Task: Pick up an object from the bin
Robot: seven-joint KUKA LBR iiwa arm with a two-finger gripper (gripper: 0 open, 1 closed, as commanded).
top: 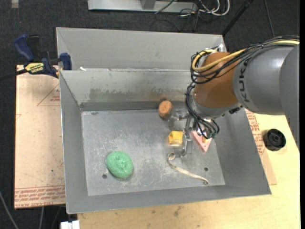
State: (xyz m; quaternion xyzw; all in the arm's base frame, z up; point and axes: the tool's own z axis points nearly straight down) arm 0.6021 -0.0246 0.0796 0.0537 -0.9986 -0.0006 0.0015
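My gripper (183, 142) is low over the bin floor, right of the middle, under the orange wrist cover. A small yellow block (175, 138) lies right against its left side. On the right, a pink wedge-shaped piece (205, 144) pokes out from under the wrist. Just below the gripper a pale, curled cord (187, 171) trails across the floor towards the front right. A brown cork (165, 108) stands near the back wall, up and to the left of the gripper.
A green round scrubber (119, 164) lies at the front left, far from the gripper. The arm reaches in over the bin's right wall, and its cables hang down about the wrist.
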